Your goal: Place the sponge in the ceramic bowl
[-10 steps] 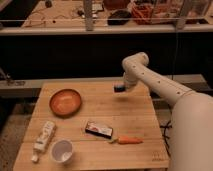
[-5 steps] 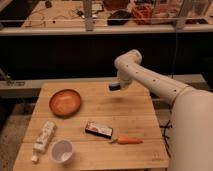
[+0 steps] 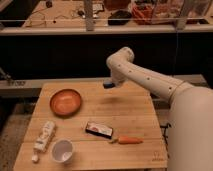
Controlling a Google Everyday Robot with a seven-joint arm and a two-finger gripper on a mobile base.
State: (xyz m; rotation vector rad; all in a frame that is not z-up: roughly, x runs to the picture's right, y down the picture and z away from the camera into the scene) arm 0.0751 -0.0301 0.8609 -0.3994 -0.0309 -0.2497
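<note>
The ceramic bowl (image 3: 65, 101) is round, orange-brown and glossy, and sits on the left part of the wooden table (image 3: 130, 107). A small blue sponge (image 3: 107, 84) hangs in the air over the table's back edge, to the right of the bowl and higher than it. My gripper (image 3: 109, 84) is at the end of the white arm, shut on the sponge. The sponge's lower layer plainly shows.
On the table lie a dark flat box with a white label (image 3: 98, 129), a carrot (image 3: 127, 140), a white cup (image 3: 62, 150) and a white bottle (image 3: 44, 136) lying on its side. A pale shelf runs behind the table.
The arm has swung left along the back of the table, carrying the sponge closer to the bowl.
</note>
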